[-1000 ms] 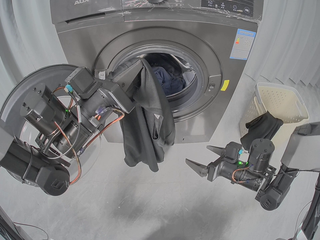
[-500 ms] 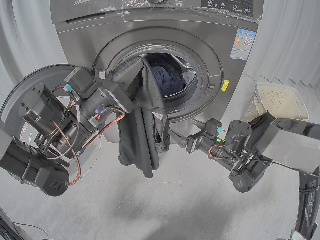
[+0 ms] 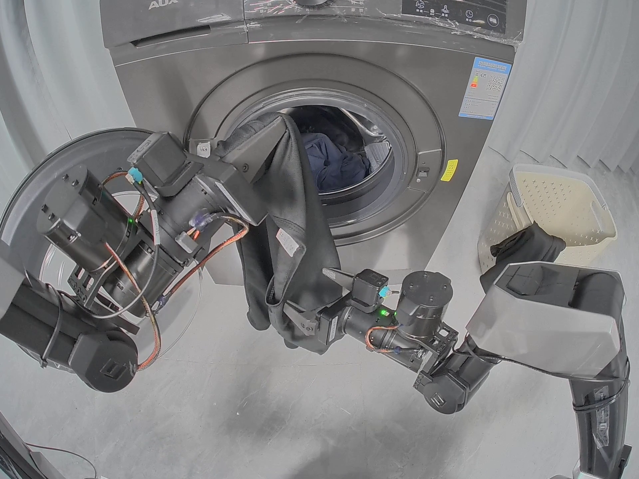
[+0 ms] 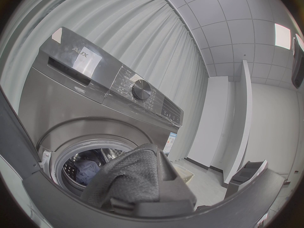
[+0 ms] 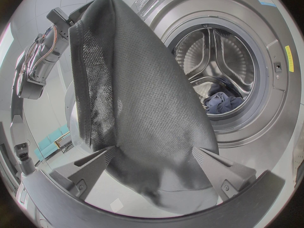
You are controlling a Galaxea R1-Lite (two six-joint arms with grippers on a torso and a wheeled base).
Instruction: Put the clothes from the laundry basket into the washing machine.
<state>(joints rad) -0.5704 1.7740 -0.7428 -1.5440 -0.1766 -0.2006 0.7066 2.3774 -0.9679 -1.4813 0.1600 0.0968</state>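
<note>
Clothes are part-way moved, as I judge it. One navy blue crumpled garment lies inside the drum of the grey front-loading washing machine, so that piece is done. One dark grey knit garment is not yet in: its top sits at the left rim of the drum opening and the rest hangs down in front of the machine, clear of the floor. One black garment is left to fetch; it is draped over the front rim of the cream perforated plastic laundry basket, which sits on the floor to the right of the machine.

The left pincer is at the opening's left rim, clamped on the top of the dark grey garment, which hangs from it. The right pincer is low in front of the machine with its jaws spread wide, one on each side of the garment's hanging lower part, gripping nothing yet.

Counted: three garments, one basket, one machine with its round door swung open to the left, two pincers. I cannot tell whether the basket holds more.
</note>
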